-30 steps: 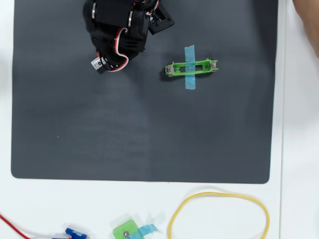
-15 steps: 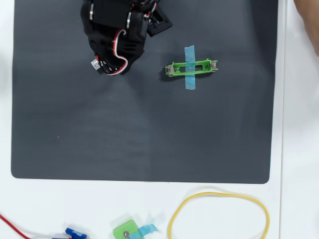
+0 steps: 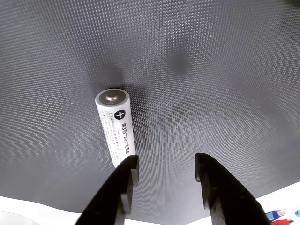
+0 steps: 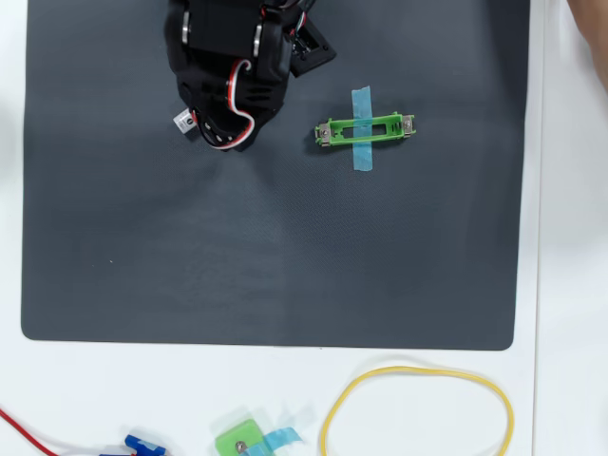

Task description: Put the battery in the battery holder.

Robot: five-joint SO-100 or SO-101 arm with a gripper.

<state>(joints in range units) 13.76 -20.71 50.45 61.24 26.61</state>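
The battery (image 3: 117,126), a silver-white cylinder with a plus mark and dark print, lies flat on the black mat in the wrist view. My gripper (image 3: 166,171) is open just above the mat. Its left finger (image 3: 124,180) overlaps the battery's near end, while the right finger (image 3: 211,180) stands well to the battery's right, so the battery is not between them. In the overhead view the arm (image 4: 237,71) covers the gripper, and only a white end of the battery (image 4: 183,121) pokes out at its left. The bright-green battery holder (image 4: 366,129), with blue tape across it, lies empty to the arm's right.
The black mat (image 4: 266,256) sits on a white table. Below the mat lie a yellow loop (image 4: 418,408), a small green block with blue tape (image 4: 239,442), a blue connector (image 4: 144,445) and a red wire. A person's hand (image 4: 591,33) shows at the top right.
The arm shifted very slightly left over the battery, then back right at about the same height. Battery and holder have stayed where they were.
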